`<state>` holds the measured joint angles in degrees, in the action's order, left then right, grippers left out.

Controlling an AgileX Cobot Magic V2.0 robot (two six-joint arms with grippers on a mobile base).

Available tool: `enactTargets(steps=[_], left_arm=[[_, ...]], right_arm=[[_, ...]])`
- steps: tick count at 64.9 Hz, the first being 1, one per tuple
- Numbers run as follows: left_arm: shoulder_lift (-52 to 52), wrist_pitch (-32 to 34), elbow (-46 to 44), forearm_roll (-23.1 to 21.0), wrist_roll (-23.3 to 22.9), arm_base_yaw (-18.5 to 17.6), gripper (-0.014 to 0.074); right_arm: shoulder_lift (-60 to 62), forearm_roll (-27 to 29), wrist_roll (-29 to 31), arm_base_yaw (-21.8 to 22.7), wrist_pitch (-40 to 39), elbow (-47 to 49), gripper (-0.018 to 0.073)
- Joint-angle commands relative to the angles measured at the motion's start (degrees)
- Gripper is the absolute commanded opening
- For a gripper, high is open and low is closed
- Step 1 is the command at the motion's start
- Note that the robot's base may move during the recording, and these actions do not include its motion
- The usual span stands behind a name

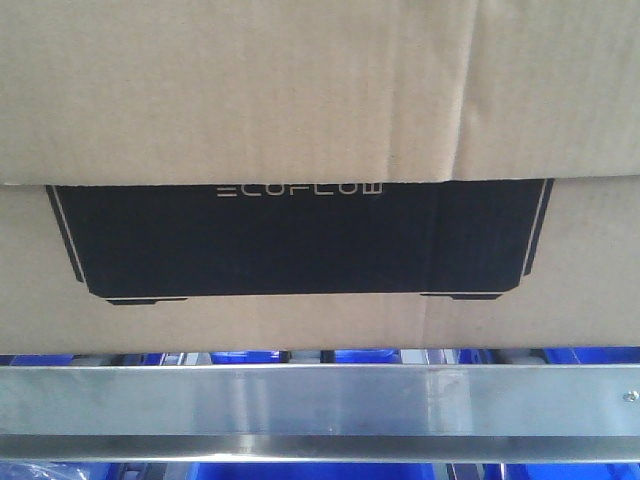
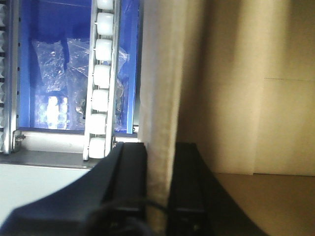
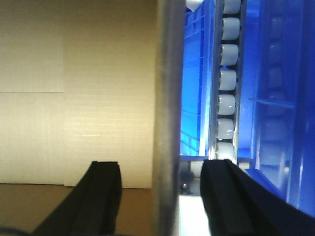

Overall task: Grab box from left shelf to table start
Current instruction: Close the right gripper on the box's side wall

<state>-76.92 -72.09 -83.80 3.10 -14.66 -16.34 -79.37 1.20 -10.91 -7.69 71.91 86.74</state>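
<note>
You have one box to deal with: brown corrugated cardboard, filling the upper part of the front view; it carries one black panel with a thin pale outline and pale "ECOFLOW" lettering along its top. The box sits at the left shelf, its bottom edge just above the single brushed silver front rail; a thin strip of blue shows between the two, and one small screw sits near the rail's right end.

Your left claw is clenched on the box; its two black fingers press against either face of an upright cardboard wall, with the box's bare brown inside on one side. Your right claw is released; its two fingers straddle another upright wall of the box, with a clear gap on each side.

Beyond the left claw you see one roller track with seven white rollers showing, and a blue bin holding crumpled clear plastic bags; what is in the bags you cannot tell. Beyond the right claw runs one more track, also seven rollers showing, flanked by blue bin walls; their contents are hidden. How many bins there are in all you cannot tell.
</note>
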Motion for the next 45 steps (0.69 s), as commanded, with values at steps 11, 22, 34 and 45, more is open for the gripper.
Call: enactTargets(steps=[11, 22, 34, 45], left_arm=[[1.5, -2.7, -1.5, -0.4, -0.5, 0.0, -0.0102], [1.5, -2.7, -1.5, -0.4, -0.5, 0.0, -0.0102], [1.5, -2.7, -1.5, -0.4, -0.5, 0.0, -0.0102], [1.5, -2.7, -1.5, -0.4, -0.5, 0.0, -0.0102]], right_arm=[[1.4, -0.6, 0.0, -0.1, 4.4, 2.0, 0.0469], [1.4, 0.4, 0.0, -0.1, 4.3, 1.6, 0.0469], [1.4, 0.5, 0.0, -0.1, 4.3, 1.6, 0.0469], [1.5, 0.4, 0.0, -0.1, 4.3, 1.6, 0.0469]])
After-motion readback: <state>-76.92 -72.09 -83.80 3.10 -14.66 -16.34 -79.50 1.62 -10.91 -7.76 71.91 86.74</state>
